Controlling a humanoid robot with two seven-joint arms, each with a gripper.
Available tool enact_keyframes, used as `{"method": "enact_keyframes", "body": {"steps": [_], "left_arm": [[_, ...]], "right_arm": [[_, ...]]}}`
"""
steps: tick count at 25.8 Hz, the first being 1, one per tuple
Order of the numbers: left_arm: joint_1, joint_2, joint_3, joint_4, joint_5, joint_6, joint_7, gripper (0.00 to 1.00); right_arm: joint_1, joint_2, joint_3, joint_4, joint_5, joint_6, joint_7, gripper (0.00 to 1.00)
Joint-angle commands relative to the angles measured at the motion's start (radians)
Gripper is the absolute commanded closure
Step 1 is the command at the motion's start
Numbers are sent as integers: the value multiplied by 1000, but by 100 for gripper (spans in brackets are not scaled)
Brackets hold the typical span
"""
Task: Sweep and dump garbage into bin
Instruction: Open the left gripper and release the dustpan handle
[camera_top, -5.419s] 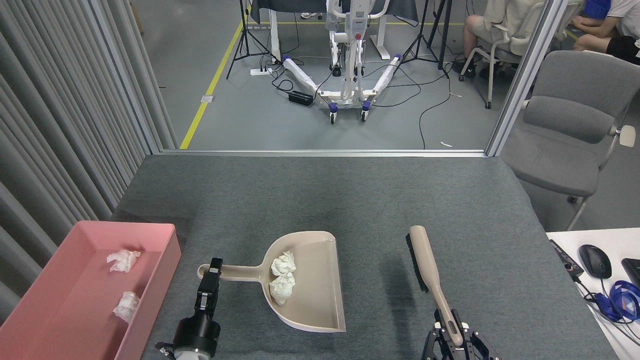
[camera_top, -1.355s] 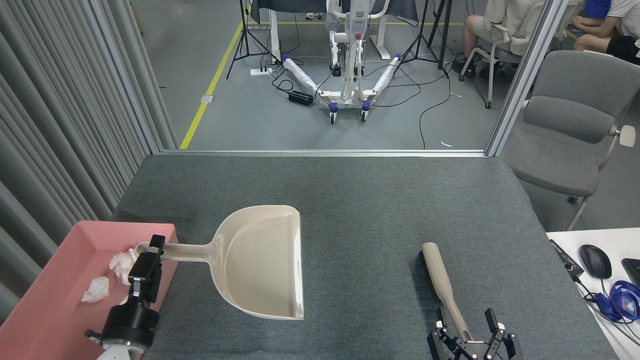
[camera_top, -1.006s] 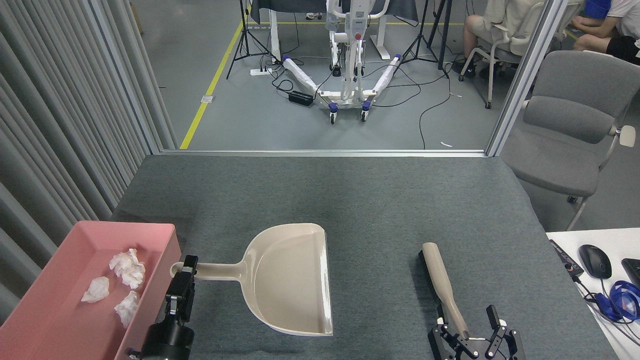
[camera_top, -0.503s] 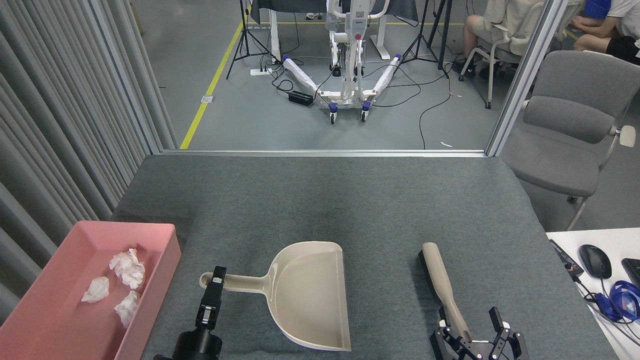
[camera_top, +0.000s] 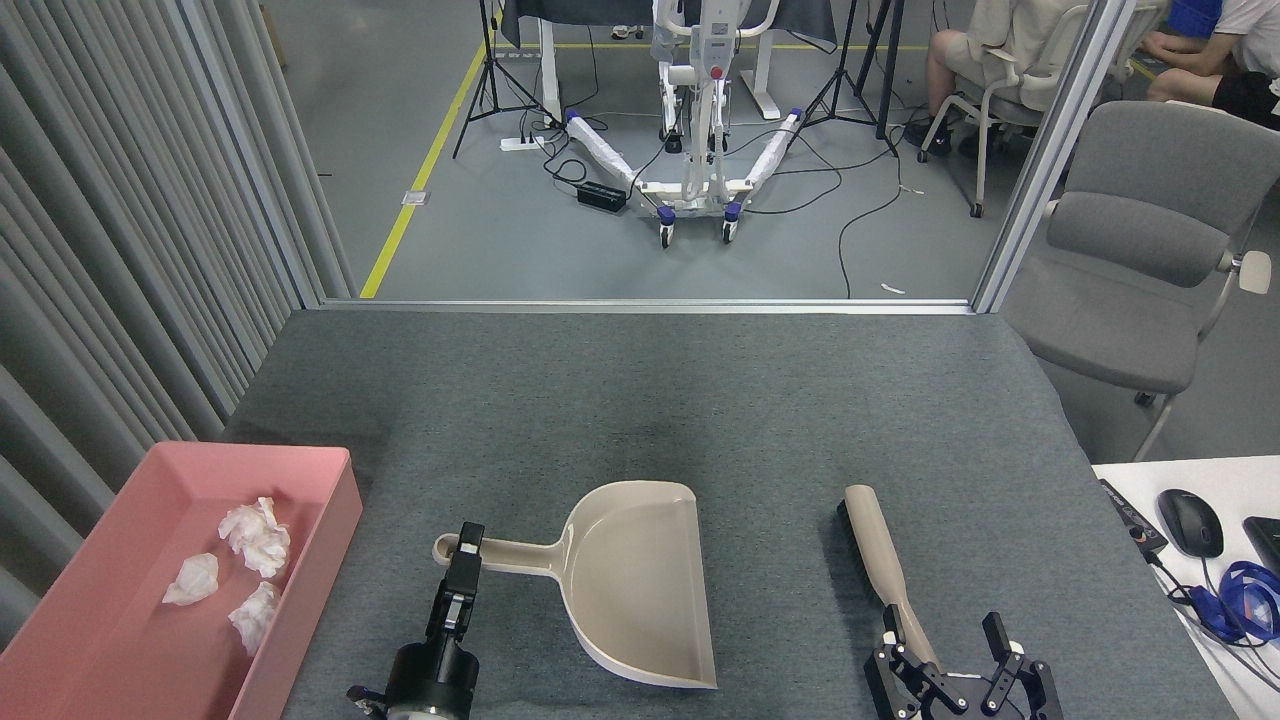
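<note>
Three white wads of garbage lie in the pink bin at the table's left front. The beige dustpan rests flat and empty on the grey table, mouth to the right. My left gripper is shut on the end of its long handle. To the right lies the beige brush, bristles down, handle pointing toward me. My right gripper stands open at the handle's near end, which sits by its left finger.
A grey curtain hangs along the left. An office chair stands past the table's right edge. A white desk with a mouse and cables adjoins the right front. People sit at the far right.
The two wads that lay in the pan are now in the bin. My left gripper has brought the empty dustpan back right onto the table. The right gripper has opened off the brush.
</note>
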Motion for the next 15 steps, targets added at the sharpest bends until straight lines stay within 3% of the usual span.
{"method": "enact_keyframes", "body": {"steps": [1, 7, 9, 11, 12, 13, 15], "left_arm": [[-26, -2, -1, 35, -5, -13, 2, 100], [-31, -3, 0, 72, -6, -36, 3, 100], [-34, -5, 0, 86, -5, -40, 5, 93], [-34, -3, 0, 86, -5, -40, 14, 74], [-32, -3, -1, 87, -5, -40, 17, 61], [-34, -3, -1, 89, -5, -39, 17, 38], [-34, -3, -1, 95, -5, -39, 17, 16]], "right_arm": [[-2, 2, 1, -2, -1, 6, 14, 3], [-4, -6, 1, -8, -1, 6, 21, 3], [-2, -6, 3, -8, -1, 6, 27, 3], [-2, -7, 1, -11, -1, 6, 52, 3], [-4, -7, 3, -11, -1, 6, 60, 3], [-4, -7, 3, -13, -1, 6, 61, 3], [-5, -7, 3, -20, 0, 6, 60, 3]]}}
